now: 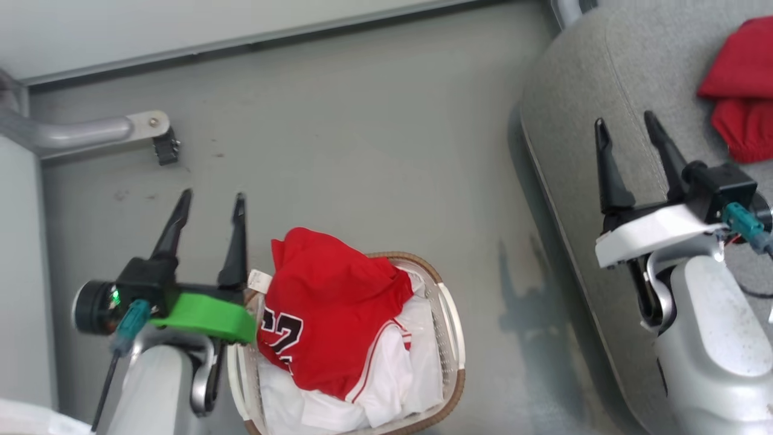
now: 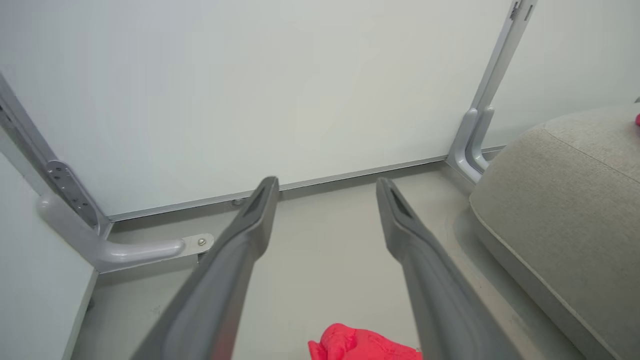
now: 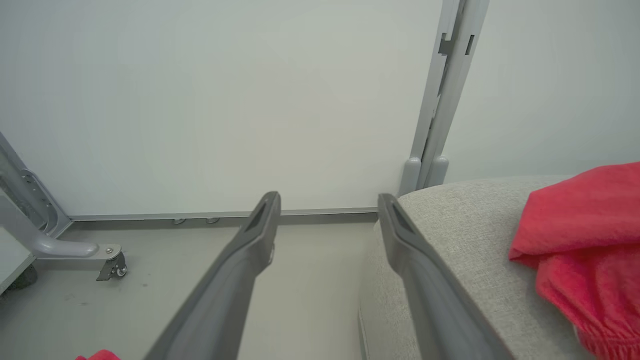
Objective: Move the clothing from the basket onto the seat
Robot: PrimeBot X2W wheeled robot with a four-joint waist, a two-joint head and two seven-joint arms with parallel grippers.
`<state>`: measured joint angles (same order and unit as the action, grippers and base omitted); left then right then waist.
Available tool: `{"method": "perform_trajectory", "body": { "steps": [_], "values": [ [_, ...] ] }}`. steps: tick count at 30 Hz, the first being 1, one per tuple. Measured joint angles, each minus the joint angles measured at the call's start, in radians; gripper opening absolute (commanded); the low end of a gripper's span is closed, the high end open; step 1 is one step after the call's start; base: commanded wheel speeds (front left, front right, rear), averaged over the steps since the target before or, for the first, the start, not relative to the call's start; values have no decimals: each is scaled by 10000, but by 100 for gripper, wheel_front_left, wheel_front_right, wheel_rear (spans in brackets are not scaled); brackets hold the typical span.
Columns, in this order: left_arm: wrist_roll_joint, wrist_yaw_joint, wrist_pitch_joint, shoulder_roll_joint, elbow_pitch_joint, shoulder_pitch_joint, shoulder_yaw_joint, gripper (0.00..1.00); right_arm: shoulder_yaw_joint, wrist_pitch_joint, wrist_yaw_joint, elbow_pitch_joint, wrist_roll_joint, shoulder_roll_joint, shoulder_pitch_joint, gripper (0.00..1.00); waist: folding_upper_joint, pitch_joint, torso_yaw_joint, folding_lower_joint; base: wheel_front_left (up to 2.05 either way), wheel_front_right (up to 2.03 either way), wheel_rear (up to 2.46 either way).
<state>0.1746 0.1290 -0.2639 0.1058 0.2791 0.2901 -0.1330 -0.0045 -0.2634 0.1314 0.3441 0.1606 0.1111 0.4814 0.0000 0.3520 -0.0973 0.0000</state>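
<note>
Clothing (image 1: 329, 326) left to move is a bright red jersey with black white-edged numerals and white trim. It is heaped high in the basket (image 1: 452, 338) over a white sheet (image 1: 416, 368), though I cannot tell whether more red lies beneath. To the basket's right a crumpled red garment (image 1: 743, 90) lies on the grey seat (image 1: 580, 121). Just left of the basket the left gripper (image 1: 213, 194) hovers, fingers apart and empty, apparently poised for the jersey, while the right gripper (image 1: 624, 119), also spread and empty, hangs over the seat edge right of the basket.
</note>
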Motion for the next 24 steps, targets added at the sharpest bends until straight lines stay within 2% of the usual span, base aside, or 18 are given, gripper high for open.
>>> {"method": "perform_trajectory", "body": {
  "steps": [5,12,24],
  "values": [
    [-278,-19,0,-270,134,-555,894,100,79,0,0,-15,213,-144,-642,100,0,-505,327,0,0,0,0],
    [-602,-19,0,-449,33,-1308,1657,100,259,0,0,-98,142,-196,-1327,100,0,-1189,586,0,0,0,0],
    [-520,-15,0,-541,69,-2404,1927,100,274,0,-2,4,115,-378,-2575,100,0,-2333,570,-1,0,0,0]
  ]
}}
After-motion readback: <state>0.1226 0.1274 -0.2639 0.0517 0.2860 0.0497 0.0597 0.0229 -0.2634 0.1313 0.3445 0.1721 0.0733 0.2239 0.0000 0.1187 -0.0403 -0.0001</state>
